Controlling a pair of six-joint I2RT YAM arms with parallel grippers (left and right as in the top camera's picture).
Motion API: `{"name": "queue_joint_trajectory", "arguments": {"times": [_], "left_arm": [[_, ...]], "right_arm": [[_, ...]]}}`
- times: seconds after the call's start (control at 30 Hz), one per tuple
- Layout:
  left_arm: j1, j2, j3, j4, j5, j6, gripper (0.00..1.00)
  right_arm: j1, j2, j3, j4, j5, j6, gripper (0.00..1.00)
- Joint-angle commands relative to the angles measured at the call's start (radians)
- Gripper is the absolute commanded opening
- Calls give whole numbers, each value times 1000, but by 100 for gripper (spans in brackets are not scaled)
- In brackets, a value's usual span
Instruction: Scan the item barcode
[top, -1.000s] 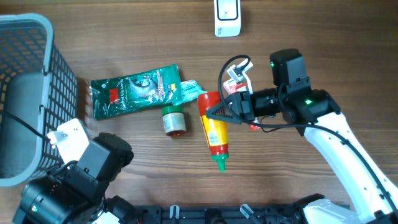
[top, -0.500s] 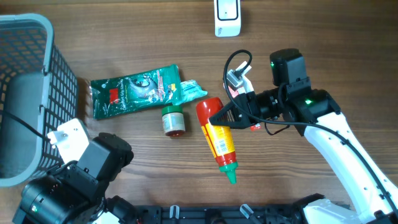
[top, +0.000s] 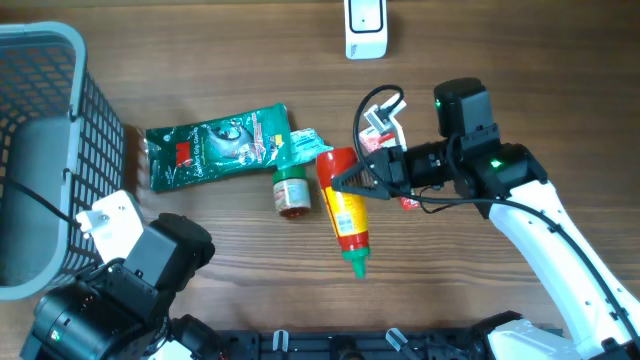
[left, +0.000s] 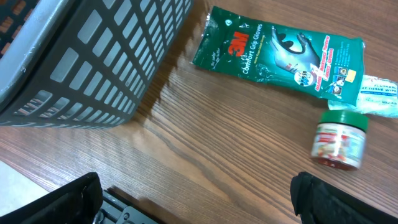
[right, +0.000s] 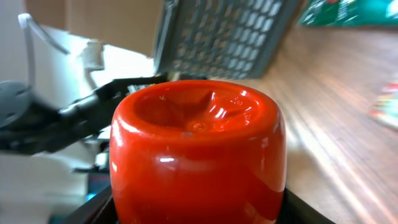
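Moved: against half a second ago, the sauce bottle has swung back, its green cap drawn away from the near table edge and a little toward the basket side. The small jar has shifted slightly toward the bottle.
Right gripper: clamped across the red base end of the sauce bottle. In its wrist view the base fills the frame, with a dark finger at each lower corner.
Left gripper: jaws spread wide with nothing between them, over wood beside the basket's corner.
Task item: the sauce bottle is held lengthwise over mid-table, base toward the far side, cap toward the near edge. It is lifted clear of the wood.
Scanner: a white unit at the far edge, well apart from the bottle and roughly in line beyond its base.
Neighbours: the jar, green-lidded, is just beside the bottle on the basket side. The green glove packet lies beyond the jar, a pale tissue packet partly under it close to the bottle's base.
In the way: the jar and the tissue packet crowd one flank of the bottle, and a cable loops above the right wrist.
Edges: the grey basket takes the left end of the table.
Open room: bare wood between bottle and scanner and along the far side.
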Motion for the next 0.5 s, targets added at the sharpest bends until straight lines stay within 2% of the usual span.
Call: {"name": "queue_joint_trajectory", "arguments": {"times": [0.0, 0.2, 0.47], "left_arm": [[8, -2, -3, -1, -17, -20, 100], [8, -2, -3, 0, -17, -20, 100], [8, -2, -3, -1, -17, -20, 100]], "right_arm": [[1, -19, 18, 6, 116, -36, 27], [1, -19, 18, 6, 230, -59, 27], [1, -19, 18, -1, 678, -87, 25]]}}
